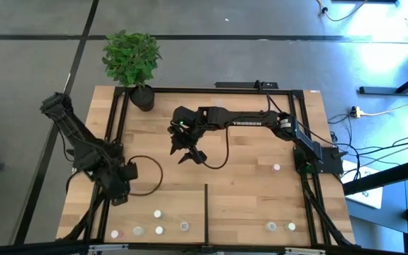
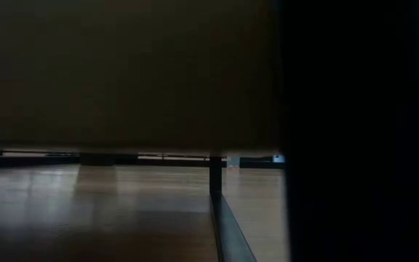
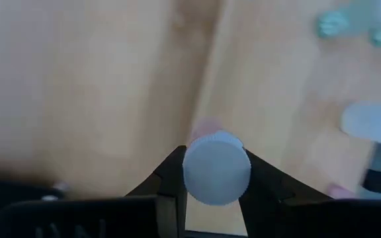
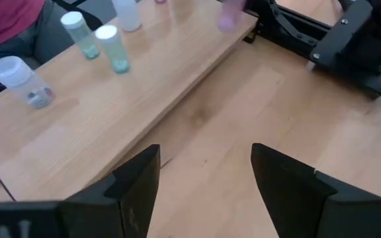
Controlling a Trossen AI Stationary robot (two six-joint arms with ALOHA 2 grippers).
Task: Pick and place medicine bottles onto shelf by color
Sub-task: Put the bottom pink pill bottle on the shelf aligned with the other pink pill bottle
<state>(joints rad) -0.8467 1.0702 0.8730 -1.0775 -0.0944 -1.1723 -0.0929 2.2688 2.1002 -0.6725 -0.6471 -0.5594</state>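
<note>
Left gripper is clamped on a white-capped medicine bottle, held over the shelf at its left side. The bottle looks light, rigid and smooth-walled, so it could slip; gripping just under the cap seems safest. Right gripper hangs open and empty mid-table. Other bottles sit along the near edge. Watch the divider bar and black rails; the middle boards look free.
</note>
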